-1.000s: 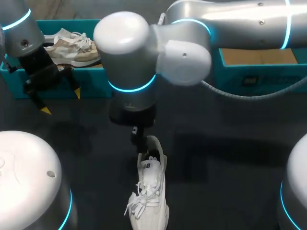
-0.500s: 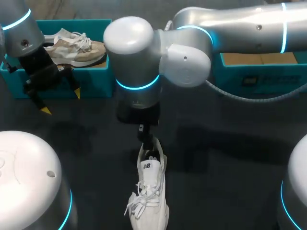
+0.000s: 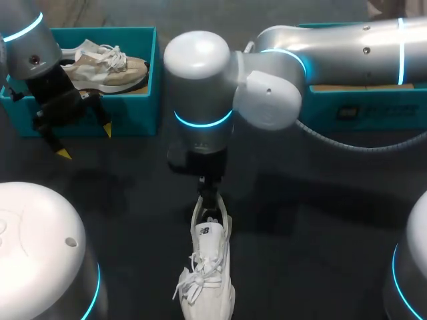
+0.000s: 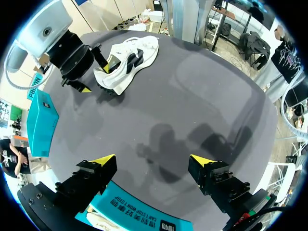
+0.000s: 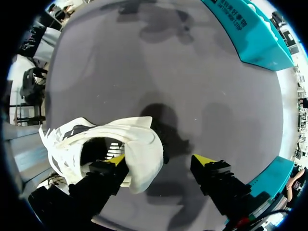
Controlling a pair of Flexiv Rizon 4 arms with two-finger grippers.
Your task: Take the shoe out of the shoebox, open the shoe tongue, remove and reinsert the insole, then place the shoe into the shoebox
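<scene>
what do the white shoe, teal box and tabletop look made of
White shoe: likely soft fabric or mesh, matte, with woven laces; the heel wall bends softly.
Teal box: probably cardboard, matte; thin flat walls, sharp edges.
Tabletop: dark grey, matte, holds soft shadows with no glare; cloth or rubbery mat, cannot tell which.

The right arm [image 3: 287,73], across the upper right, is formed of rounded silver-white shells banded with glowing cyan rings; a grey cable [image 3: 333,142] is hung beneath. At upper left, the grey left arm [image 3: 30,47] is ended in a black, yellow-tipped left gripper [image 3: 85,141].
</scene>
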